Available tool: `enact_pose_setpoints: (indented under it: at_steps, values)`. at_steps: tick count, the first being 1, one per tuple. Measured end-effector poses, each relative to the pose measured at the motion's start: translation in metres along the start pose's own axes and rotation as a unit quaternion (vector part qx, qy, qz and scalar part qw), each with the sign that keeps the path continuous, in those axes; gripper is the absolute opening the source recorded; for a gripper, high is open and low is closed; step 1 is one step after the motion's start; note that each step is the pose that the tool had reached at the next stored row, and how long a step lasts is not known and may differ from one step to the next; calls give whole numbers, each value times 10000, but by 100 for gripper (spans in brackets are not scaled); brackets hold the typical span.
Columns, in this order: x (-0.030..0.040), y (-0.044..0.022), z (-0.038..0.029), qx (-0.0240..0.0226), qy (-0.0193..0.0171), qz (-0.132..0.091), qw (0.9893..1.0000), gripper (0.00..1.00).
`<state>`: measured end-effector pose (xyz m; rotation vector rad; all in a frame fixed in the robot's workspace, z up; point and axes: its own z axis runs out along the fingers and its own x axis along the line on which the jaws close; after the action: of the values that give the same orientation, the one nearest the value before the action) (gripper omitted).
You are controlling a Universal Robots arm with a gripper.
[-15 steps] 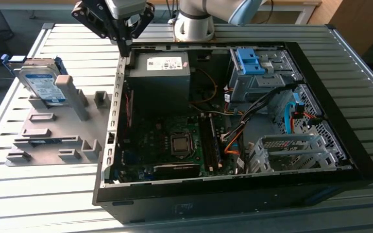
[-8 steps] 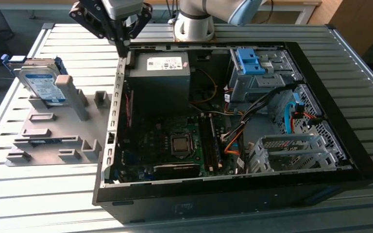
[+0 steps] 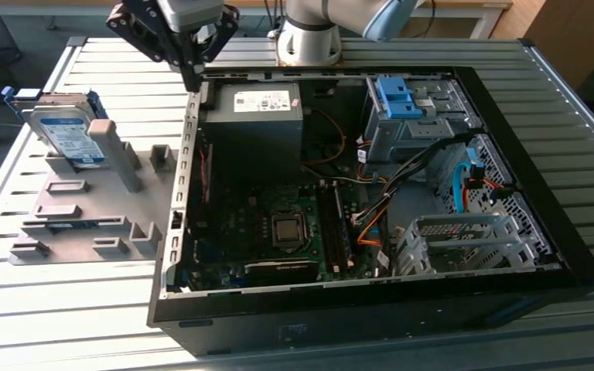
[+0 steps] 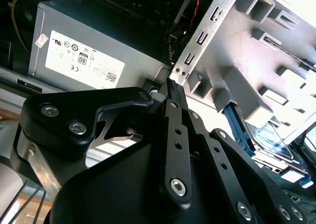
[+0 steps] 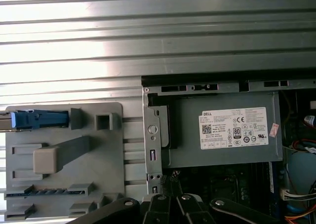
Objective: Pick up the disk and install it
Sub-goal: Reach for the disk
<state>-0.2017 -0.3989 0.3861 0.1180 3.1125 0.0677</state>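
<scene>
The disk [image 3: 63, 133], a silver drive with a white-and-blue label in a blue frame, leans upright at the far end of a grey holder plate [image 3: 80, 210] on the exterior view's left. In the first wrist view the disk [image 5: 35, 119] appears edge-on as a blue strip. In the second wrist view part of the disk [image 4: 267, 135] peeks out behind a grey post. My gripper [image 3: 192, 83] hangs above the case's left wall by the power supply, well to the right of the disk. Both wrist views show the gripper [image 4: 171, 83] [image 5: 174, 175] shut with nothing in it.
An open black computer case [image 3: 544, 193] fills the middle of the slatted metal table [image 3: 90, 309]. Inside are a grey power-supply box [image 3: 261, 116], the motherboard [image 3: 276, 232], a blue bracket [image 3: 395, 97], a silver drive cage [image 3: 462, 239] and loose cables [image 3: 380, 209]. Grey posts [image 3: 117, 154] stand on the holder.
</scene>
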Motion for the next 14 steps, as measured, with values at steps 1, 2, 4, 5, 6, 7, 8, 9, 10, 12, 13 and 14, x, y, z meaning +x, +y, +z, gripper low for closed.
enact_pose_setpoints:
  at_steps: [1,2,4,5,6,7,8,9,10,12,13,14]
  values:
    - [4,0,1,0,0,0,10000,11]
    - [8,-1,2,0,0,0,10000,11]
    - [15,-1,3,0,0,0,10000,11]
    - [18,-2,3,0,0,0,10000,11]
    - [22,-2,4,0,0,0,10000,11]
    - [26,-2,4,0,0,0,10000,11]
    - [30,-2,5,0,0,0,10000,11]
    - [34,-3,6,0,0,0,10000,11]
    - [37,-3,6,0,0,0,10000,11]
    - [45,-4,7,0,0,0,10000,11]
    - [50,-4,8,0,0,0,10000,11]
    - [53,-5,9,0,0,0,10000,11]
